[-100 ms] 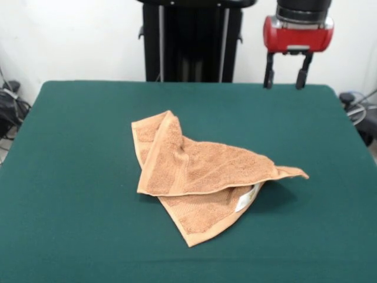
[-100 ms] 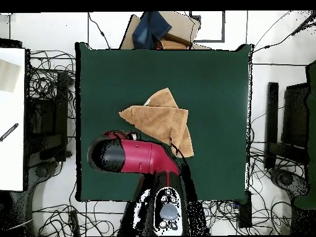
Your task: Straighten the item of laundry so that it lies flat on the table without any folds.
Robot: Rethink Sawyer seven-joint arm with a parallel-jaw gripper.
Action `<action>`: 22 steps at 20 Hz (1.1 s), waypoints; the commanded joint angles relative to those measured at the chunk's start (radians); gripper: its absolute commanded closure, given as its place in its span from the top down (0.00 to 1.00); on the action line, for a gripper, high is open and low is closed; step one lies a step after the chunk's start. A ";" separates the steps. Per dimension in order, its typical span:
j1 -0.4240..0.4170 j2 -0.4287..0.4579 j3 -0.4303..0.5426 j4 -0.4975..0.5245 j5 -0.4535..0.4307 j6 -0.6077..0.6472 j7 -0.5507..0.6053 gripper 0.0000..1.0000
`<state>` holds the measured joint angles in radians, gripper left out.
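Observation:
The item of laundry (image 1: 197, 168), a light-brown towel, lies crumpled near the middle of the table (image 1: 70, 147). One half is folded over the other, and a small white label (image 1: 244, 200) peeks out at the fold's right edge. A pointed corner sticks out to the right. My gripper (image 1: 286, 79) hangs high over the table's far right, well away from the towel, open and holding nothing. In the overhead view the towel (image 2: 162, 120) sits mid-table (image 2: 216, 80), and the red arm (image 2: 139, 157) reaches beside its lower edge.
A cardboard box with blue cloth (image 2: 162, 28) stands just beyond the table's top edge in the overhead view. Tangled cables (image 2: 46, 86) cover the floor on both sides. A white surface (image 2: 11, 117) is at the left.

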<state>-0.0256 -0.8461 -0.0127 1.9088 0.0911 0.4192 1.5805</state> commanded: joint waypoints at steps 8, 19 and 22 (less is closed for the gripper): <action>-0.033 0.062 0.011 -0.080 0.041 0.132 0.192 1.00; -0.002 0.052 -0.007 -0.091 0.041 0.164 0.223 1.00; 0.010 0.049 -0.015 -0.115 0.041 0.202 0.232 1.00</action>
<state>-0.0415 -0.8076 -0.0162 1.8250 0.0952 0.4844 1.5805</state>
